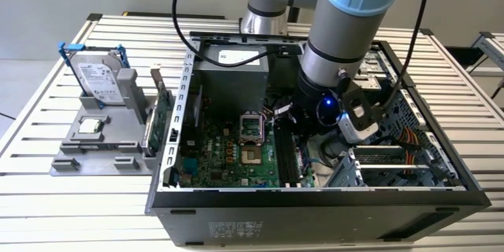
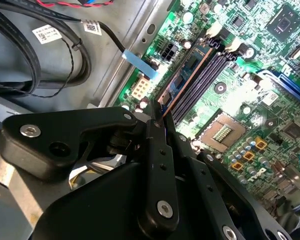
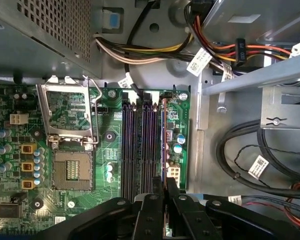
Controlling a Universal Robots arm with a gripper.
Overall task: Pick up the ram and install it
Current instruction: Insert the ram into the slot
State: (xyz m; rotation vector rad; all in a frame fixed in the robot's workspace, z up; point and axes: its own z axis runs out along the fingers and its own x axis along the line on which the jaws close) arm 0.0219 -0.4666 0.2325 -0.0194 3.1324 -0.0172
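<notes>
The arm is lowered into the open computer case, w/ the gripper set over the memory slots at the edge of the green motherboard. The jaws are drawn narrow and clamped on the ram, which is seen edge-on just beside the slots, all four of them bare; in the first wrist view it is seen as a thin strip running away from the fingertips. The stick is prob. held by its end so that it stays upright and in line w/ the slots; it is not seated. Beside the slots the processor socket lies open, and bundled cables are routed clear of the board. The case rests on a slatted metal table; a grey parts holder w/ a hard drive is stood at the exterior view's left. Beyond are a plain floor and wall.
</notes>
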